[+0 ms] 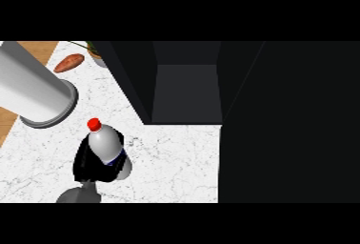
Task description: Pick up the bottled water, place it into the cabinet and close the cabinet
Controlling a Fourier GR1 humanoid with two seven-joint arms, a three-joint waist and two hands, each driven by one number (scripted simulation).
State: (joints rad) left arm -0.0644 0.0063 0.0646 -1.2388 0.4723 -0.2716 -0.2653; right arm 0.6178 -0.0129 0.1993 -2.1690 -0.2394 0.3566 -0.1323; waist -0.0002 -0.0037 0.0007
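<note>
The bottled water [107,143] stands out as a pale grey, rounded bottle with a red cap, seen from above at the lower left of the white marbled worktop [175,162]. Its cap end points up the view and its lower body is wrapped by a black hand [95,167], whose fingers curl round the bottle from the left and below; a blue band of label shows just at the hand's edge. A short grey forearm comes up from the view's lower edge into that hand. Which of the robot's hands it is cannot be told from this view, since only one shows, at the left.

To the right of the bottle lies a bare stretch of worktop, ending at the dark cabinet [184,90], whose open front shows a grey inner floor between black side walls. A broad black panel fills the view's right side, and its edge runs straight down beside the bare marble.

Up and left of the bottle a large smooth grey cylinder [32,88] with a flared rim lies tilted over the worktop's left edge, near the cap but apart from it. Further up, an orange-brown oblong vegetable [69,62] rests on the marble.
</note>
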